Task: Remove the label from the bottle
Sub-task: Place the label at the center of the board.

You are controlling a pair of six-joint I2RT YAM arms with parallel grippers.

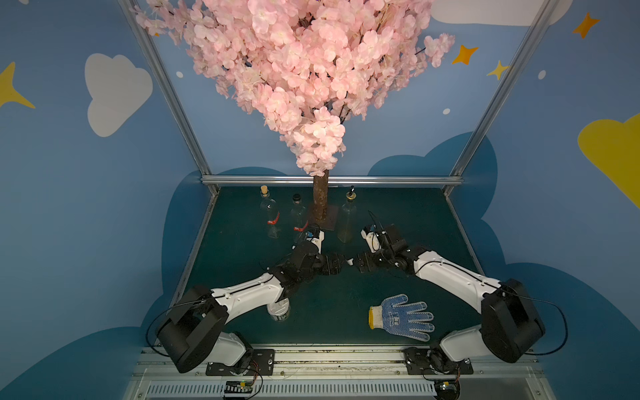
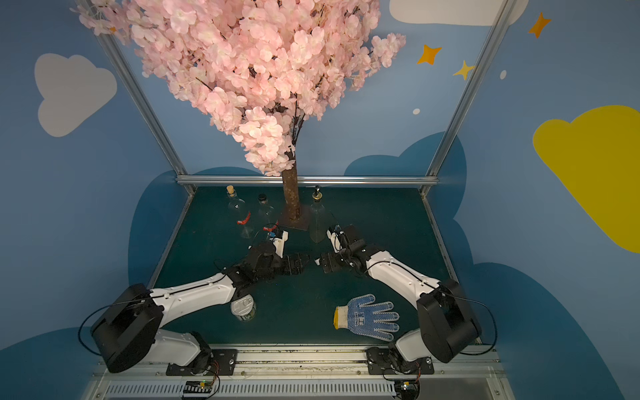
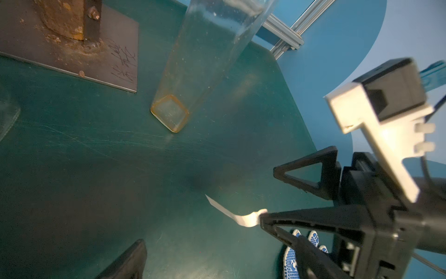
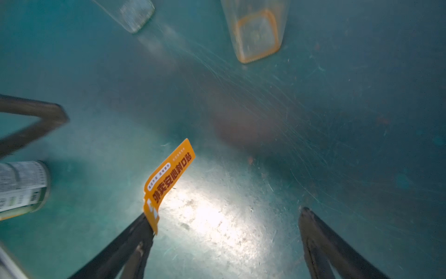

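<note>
Orange paper label (image 4: 169,178) clung to one finger of the spread right gripper (image 4: 226,215); left gripper (image 1: 344,260), jaws apart, seemingly poised to pluck it.

Both arms are mounted at the near side and reach inward toward the middle. The left arm (image 1: 242,298) stretches from near left toward the centre, with its wrist bent so that the left gripper (image 1: 343,260) points right. The right arm (image 1: 450,273) comes in from near right, elbow high at its base, and the right gripper (image 1: 355,262) points left. The 2 grippers face each other almost tip to tip, with a small gap between them. Both have their jaws spread wide. In the right wrist view, the right gripper's 2 fingers (image 4: 321,236) stand well apart.
</note>
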